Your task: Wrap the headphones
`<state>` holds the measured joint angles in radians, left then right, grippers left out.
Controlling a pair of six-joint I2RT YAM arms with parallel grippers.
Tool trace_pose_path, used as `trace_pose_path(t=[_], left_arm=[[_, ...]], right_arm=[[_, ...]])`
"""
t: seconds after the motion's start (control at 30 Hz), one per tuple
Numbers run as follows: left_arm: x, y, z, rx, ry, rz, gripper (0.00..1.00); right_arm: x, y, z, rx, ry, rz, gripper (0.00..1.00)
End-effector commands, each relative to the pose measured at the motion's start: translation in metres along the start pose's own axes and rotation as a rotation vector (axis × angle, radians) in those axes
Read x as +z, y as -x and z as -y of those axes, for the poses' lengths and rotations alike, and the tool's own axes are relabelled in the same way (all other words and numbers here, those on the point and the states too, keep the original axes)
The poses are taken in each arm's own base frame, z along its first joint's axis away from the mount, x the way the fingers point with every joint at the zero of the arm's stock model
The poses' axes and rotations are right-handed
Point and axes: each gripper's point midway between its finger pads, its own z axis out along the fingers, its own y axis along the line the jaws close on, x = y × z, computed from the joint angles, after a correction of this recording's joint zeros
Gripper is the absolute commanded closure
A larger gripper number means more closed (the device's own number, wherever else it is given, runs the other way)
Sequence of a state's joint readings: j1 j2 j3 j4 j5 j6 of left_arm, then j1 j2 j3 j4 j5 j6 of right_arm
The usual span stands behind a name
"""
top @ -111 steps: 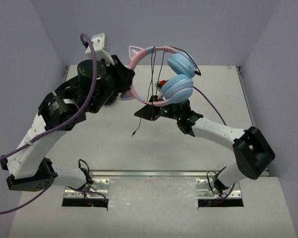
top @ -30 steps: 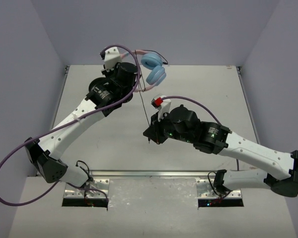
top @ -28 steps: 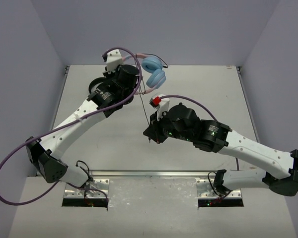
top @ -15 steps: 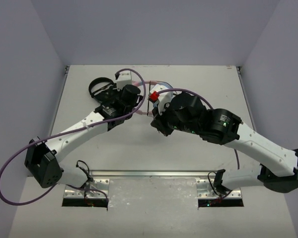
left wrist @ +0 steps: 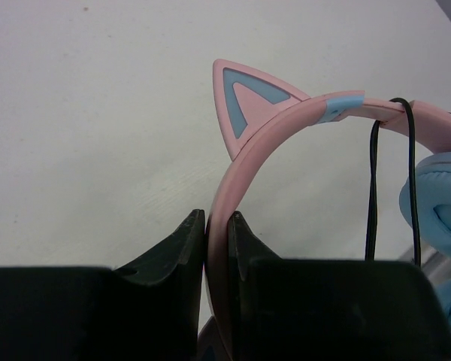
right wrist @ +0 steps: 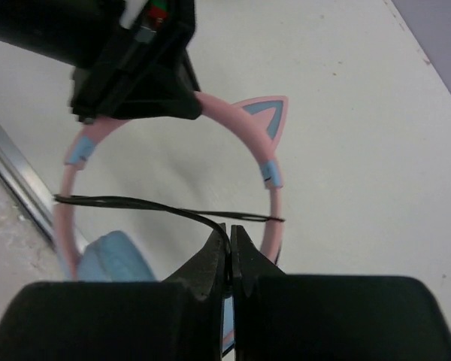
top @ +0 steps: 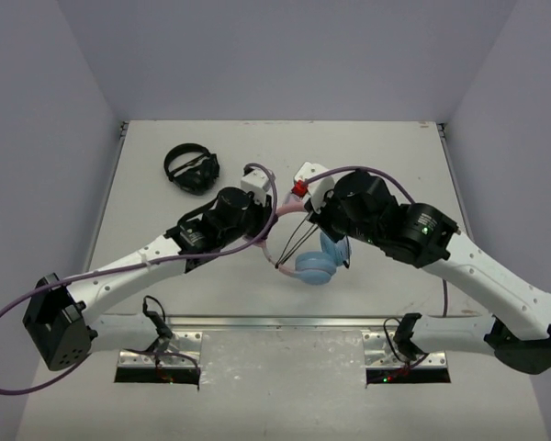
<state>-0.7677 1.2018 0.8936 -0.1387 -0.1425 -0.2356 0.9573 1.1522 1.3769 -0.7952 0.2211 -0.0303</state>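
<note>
Ok, mid-wrap. Pink cat-ear headphones with light blue round ear cups (top: 317, 266) sit centre frame in the top view, just below the two wrists, cups low over the white table (top: 395, 156); can't tell if they touch it. Left gripper (left wrist: 216, 226) is clamped on the pink plastic headband (left wrist: 286, 120) just below the cat ear, jaws closed to band thickness. Right gripper (right wrist: 229, 242) is pinched tight on the thin black cable (right wrist: 135, 201), which spans the headband arc in the right wrist view. Left wrist view shows two cable strands over the band at right of frame, so I judge at least one turn is on. Next move: right gripper lets go of the cable, then closes again, left arm holds steady. Risk: cable slips the pinch. All-black headphones (top: 191, 168) lie upper left, well apart.
</note>
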Motion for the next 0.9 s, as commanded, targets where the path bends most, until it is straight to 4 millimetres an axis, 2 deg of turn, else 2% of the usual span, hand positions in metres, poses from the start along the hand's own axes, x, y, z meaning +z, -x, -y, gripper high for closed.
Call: trace_pose_path(t=[0.0,0.13,0.27,0.43,0.63,0.83,0.87], left_arm=[[-0.017,0.015,0.036,0.043,-0.198,0.052,1.0],[-0.024,-0.008,0.037,0.066,-0.227,-0.023,1.0],[-0.033,-0.02,0.036,0.085,-0.244,-0.059,1.0],[-0.044,-0.017,0.039,0.075,-0.271,-0.028,1.0],[-0.051,-0.013,0.045,0.081,-0.313,-0.008,1.0],[-0.055,0.016,0.036,0.074,-0.242,0.091,1.0],[-0.056,0.02,0.035,0.074,-0.232,0.102,1.0]], right_arm=[[0.003,-0.01,0.033,-0.144,-0.136,-0.006,0.99],[0.008,-0.021,0.065,-0.222,-0.268,-0.034,0.99],[0.009,-0.026,0.076,-0.189,-0.269,-0.038,0.99],[0.023,-0.043,0.059,-0.14,-0.197,-0.052,0.93],[0.033,-0.052,0.039,-0.092,-0.11,-0.045,0.85],[0.038,-0.08,0.028,-0.04,-0.089,-0.085,0.86],[0.038,-0.084,0.027,-0.03,-0.092,-0.087,0.89]])
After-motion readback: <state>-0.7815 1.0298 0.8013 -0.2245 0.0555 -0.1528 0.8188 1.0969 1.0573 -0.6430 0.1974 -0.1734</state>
